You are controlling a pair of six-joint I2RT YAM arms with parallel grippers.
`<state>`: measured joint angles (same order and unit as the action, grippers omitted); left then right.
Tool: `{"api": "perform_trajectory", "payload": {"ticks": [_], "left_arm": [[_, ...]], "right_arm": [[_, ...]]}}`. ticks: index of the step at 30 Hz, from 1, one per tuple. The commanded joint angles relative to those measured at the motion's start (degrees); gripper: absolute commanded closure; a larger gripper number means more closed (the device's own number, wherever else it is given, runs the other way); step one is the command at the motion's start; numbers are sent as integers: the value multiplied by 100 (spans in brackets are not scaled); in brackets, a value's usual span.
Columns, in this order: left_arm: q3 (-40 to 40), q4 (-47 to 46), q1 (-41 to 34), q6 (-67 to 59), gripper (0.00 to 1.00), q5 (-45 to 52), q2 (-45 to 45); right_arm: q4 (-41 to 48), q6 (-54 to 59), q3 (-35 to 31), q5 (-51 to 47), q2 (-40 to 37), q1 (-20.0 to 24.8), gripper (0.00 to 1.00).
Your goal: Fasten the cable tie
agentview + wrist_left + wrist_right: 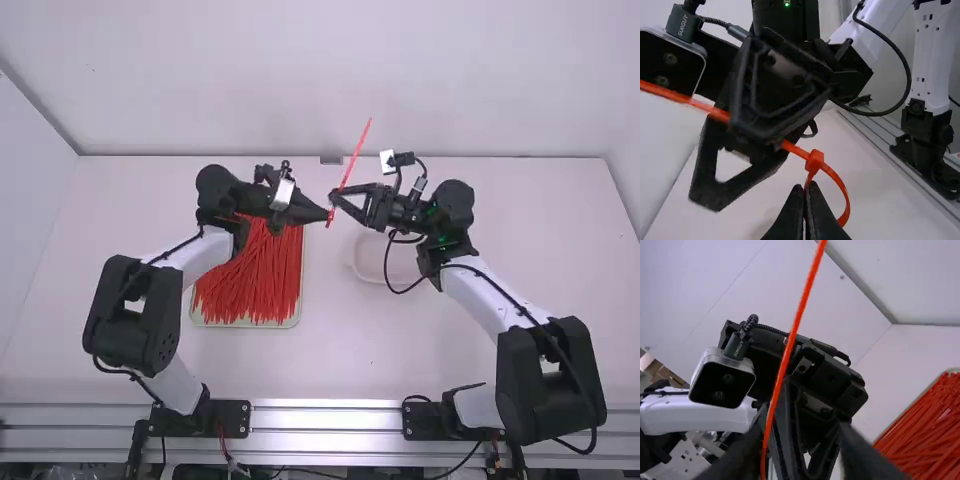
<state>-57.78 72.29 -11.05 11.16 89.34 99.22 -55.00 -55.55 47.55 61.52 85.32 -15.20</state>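
Observation:
A red cable tie (352, 160) is held up above the table between both grippers, its long tail slanting up and away. My left gripper (322, 213) is shut on the loop just below the tie's square head (815, 160), with its fingertips (799, 200) pressed together. My right gripper (336, 198) faces it tip to tip and is closing on the strap (700, 105) right behind the head. In the right wrist view the strap (795, 325) runs up between my right fingers, in front of the left gripper's body (810, 380).
A pile of spare red cable ties (250, 275) lies on a pale tray (299, 290) under the left arm, and also shows as red ties (930, 425) in the right wrist view. A clear tub (372, 262) stands under the right arm. The table's front rail (320, 410) carries both arm bases.

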Motion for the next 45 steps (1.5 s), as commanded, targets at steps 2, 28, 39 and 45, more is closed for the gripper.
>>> {"api": "perform_trajectory", "payload": {"ticks": [2, 28, 39, 45], "left_arm": [[31, 42, -22, 107, 98, -42, 26], [31, 39, 282, 1165, 1, -820, 26], [31, -1545, 702, 1436, 1, -990, 26], [31, -3136, 693, 649, 1, -1543, 26]], "right_arm": [[-24, 59, 144, 17, -98, -79, 100], [0, 614, 144, 1241, -98, 527, 100], [20, 835, -175, 1180, -98, 1113, 100], [37, 955, -459, 1156, -98, 1410, 100]]}}
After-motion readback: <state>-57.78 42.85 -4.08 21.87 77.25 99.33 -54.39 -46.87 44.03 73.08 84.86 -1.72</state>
